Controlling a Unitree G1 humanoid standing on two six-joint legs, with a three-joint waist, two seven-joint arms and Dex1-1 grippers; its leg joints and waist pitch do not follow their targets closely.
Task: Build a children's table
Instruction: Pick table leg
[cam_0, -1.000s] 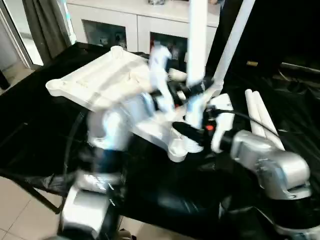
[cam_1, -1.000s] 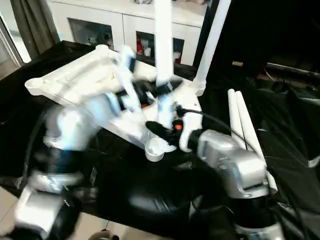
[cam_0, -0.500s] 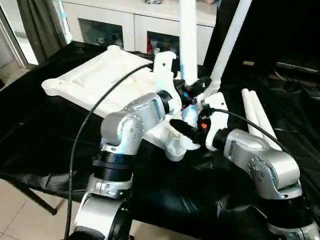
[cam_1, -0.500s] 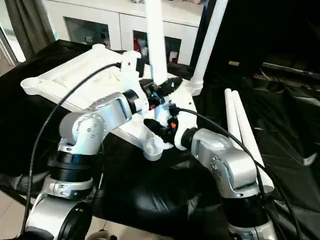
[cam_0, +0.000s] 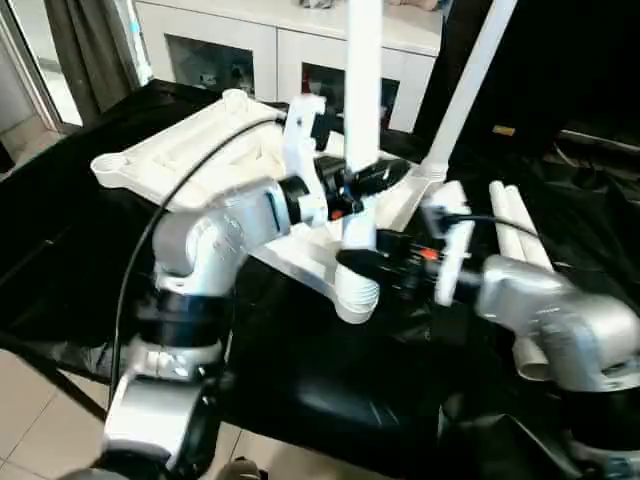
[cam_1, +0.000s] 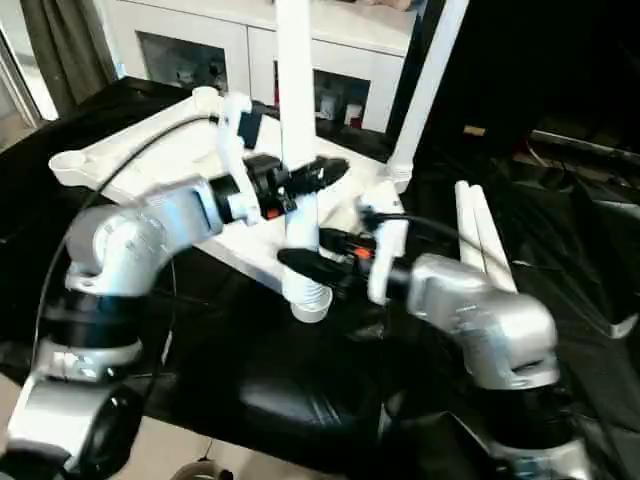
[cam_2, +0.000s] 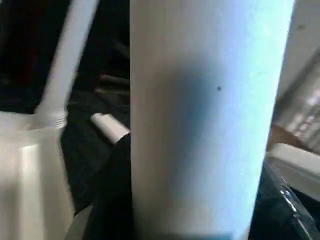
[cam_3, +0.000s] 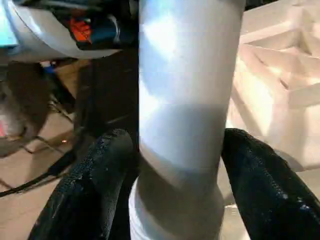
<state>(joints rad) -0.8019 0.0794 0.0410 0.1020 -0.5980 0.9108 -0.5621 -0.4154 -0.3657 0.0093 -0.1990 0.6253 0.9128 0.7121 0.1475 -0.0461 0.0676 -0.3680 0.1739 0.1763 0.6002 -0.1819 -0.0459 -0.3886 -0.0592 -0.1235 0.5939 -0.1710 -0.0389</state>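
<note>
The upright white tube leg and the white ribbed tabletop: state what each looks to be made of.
Upright white tube leg: likely smooth plastic with a soft sheen and ringed lower end, though painted metal cannot be ruled out. White ribbed tabletop: moulded plastic, matte, judging by its cast ribs and round corner sockets.

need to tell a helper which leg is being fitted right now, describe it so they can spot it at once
On the black-draped work table lies the white tabletop, ribbed underside up. At its near corner socket one white tube leg stands upright. Unlike the far upright leg and the two lying legs, both grippers flank it.
</note>
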